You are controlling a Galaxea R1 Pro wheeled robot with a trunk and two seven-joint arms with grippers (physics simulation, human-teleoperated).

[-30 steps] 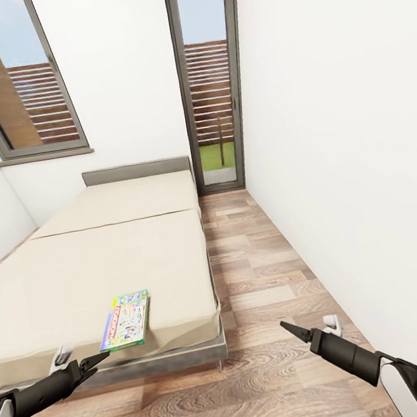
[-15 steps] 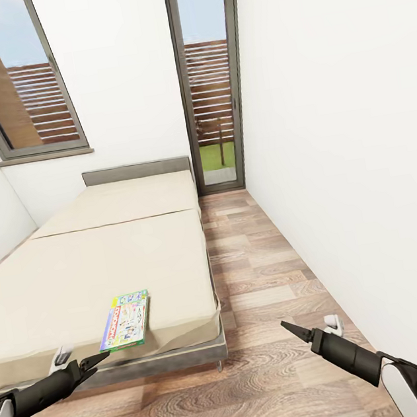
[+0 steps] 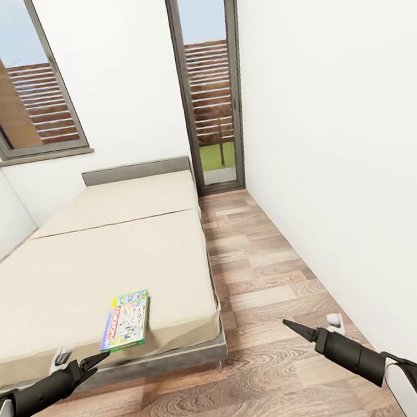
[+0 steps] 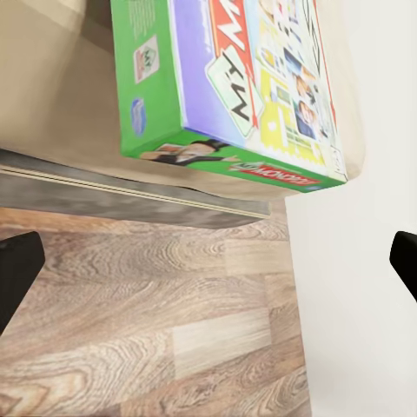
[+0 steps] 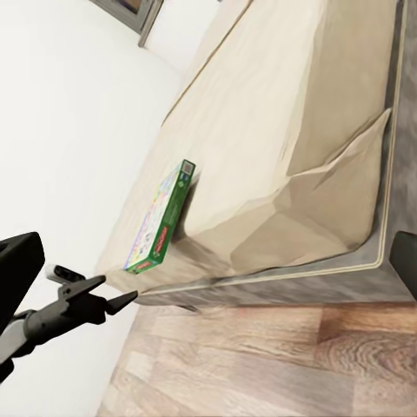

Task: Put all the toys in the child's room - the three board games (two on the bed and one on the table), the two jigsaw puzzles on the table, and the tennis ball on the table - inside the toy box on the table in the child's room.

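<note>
One board game on bed — two grippers low.

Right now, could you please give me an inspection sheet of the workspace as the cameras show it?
Surface: bed with two cream mattress pads, low grey frame.
Job's things: one pale green board game lying flat near the bed's foot edge, close to its corner.
Clutter: nothing seen.
Grippers: left claw just short of the bed's foot, near the board game, fingers wide apart in the left wrist view, holding nothing; right claw over the wood floor, open in its wrist view, holding nothing.
Cables: nothing seen.
Surroundings: white walls, window, tall glass door.
</note>
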